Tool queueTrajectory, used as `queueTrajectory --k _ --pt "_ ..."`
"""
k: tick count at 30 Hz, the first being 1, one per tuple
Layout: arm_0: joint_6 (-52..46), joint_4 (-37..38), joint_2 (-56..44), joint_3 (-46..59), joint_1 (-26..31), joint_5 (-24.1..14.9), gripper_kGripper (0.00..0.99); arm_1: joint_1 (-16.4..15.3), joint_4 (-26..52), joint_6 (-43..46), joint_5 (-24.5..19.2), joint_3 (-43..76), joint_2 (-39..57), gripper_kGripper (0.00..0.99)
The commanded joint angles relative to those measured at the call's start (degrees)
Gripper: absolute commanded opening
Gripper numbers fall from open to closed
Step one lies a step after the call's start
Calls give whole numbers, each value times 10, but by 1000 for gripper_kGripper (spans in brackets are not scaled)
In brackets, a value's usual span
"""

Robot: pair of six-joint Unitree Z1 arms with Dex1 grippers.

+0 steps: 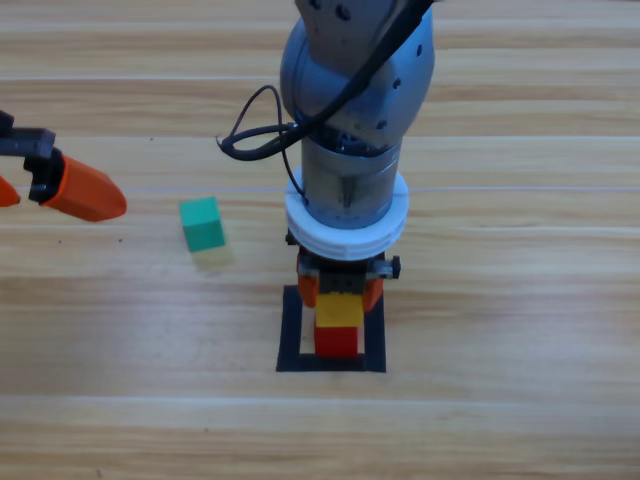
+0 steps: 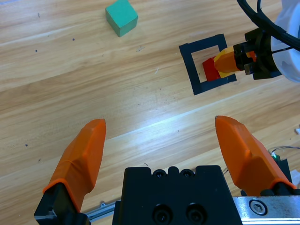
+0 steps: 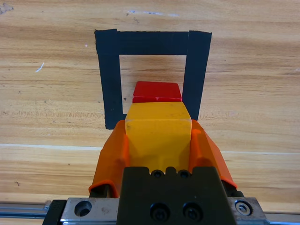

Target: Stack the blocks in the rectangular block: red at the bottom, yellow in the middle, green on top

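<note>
The yellow cube (image 3: 158, 131) sits clamped between the right gripper's (image 3: 158, 140) jaws, square to them, directly over the red cube (image 3: 157, 92) inside the black tape square (image 3: 108, 70). The green cube (image 1: 202, 223) lies well left; the left gripper (image 2: 164, 145) waits, jaws apart.

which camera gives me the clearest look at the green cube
The left wrist view: the green cube sits unobstructed on bare table, top and two sides visible. The high view also shows it whole, left of the black tape square. The right wrist view misses it entirely.
</note>
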State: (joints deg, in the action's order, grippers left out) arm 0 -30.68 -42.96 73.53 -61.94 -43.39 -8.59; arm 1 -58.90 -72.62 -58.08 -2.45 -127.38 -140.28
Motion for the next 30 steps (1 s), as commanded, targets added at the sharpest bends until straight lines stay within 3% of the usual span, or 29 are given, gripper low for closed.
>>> queueTrajectory --k 1,3,4,5,13,23,25,30 --pt "-5 -5 14 9 9 4 990 -19 -7 -5 -5 -7 -40 198" --pt "-5 -4 14 9 9 5 990 -19 -7 -4 -5 -12 -43 566" --pt "-5 -4 14 9 9 4 990 -19 -8 -4 -6 -12 -43 847" --pt "-5 -4 14 9 9 4 990 -19 -8 -5 -9 -9 -40 974" --pt "-5 -4 19 8 9 4 990 -19 -7 9 -24 -15 5 990" --pt "-47 -2 79 -53 38 -16 988 -39 8 70 -92 21 187 990" --pt "-64 -2 108 -70 52 -17 988 -39 43 82 -97 88 236 990" --pt "-90 -8 209 -128 81 -16 988 -26 260 118 -85 383 427 990"
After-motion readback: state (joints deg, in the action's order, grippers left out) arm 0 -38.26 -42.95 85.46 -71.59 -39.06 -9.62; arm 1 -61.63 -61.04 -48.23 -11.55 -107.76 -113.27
